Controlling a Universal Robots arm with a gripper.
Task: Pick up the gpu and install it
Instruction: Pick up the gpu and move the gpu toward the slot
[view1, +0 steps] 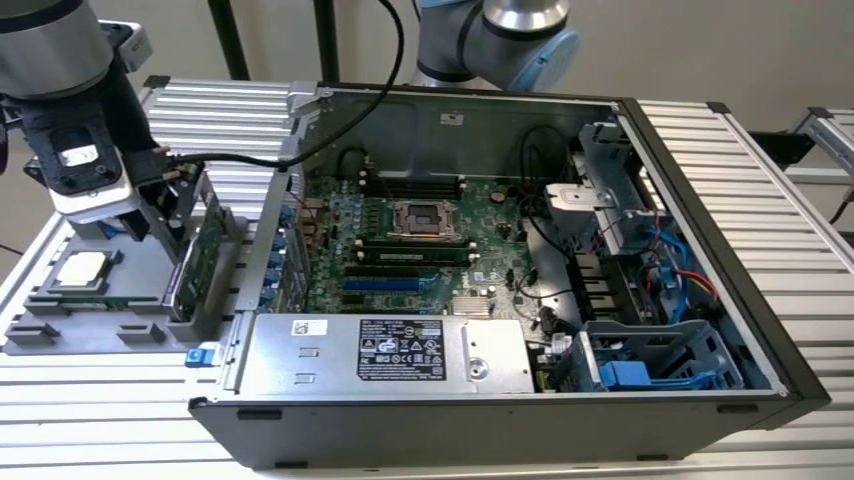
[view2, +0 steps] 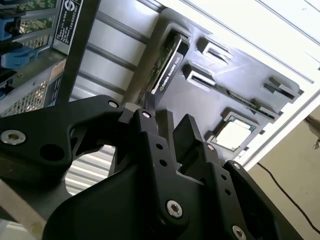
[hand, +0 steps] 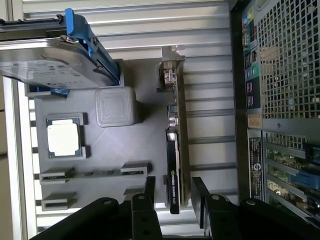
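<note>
Hand (hand: 175, 200) is open wide and holds nothing. Its 2 fingers straddle the upper edge of the gpu (hand: 173, 165), with a gap on each side. The gpu stands on edge in a slot of the grey tray (view1: 80, 335), on the table (view1: 747, 130) just beside the case (view1: 400, 440), on the exterior view's left. Risks, as I judge them: fingers closing off-centre would shove the thin card sideways and bind it in the slot. A grip on such a narrow edge could slip, and the metal bracket end could snag. Counts: 1 gpu, 1 CPU (hand: 63, 138), 1 drive (hand: 50, 65), 1 tray, 1 case, 1 hand.
</note>
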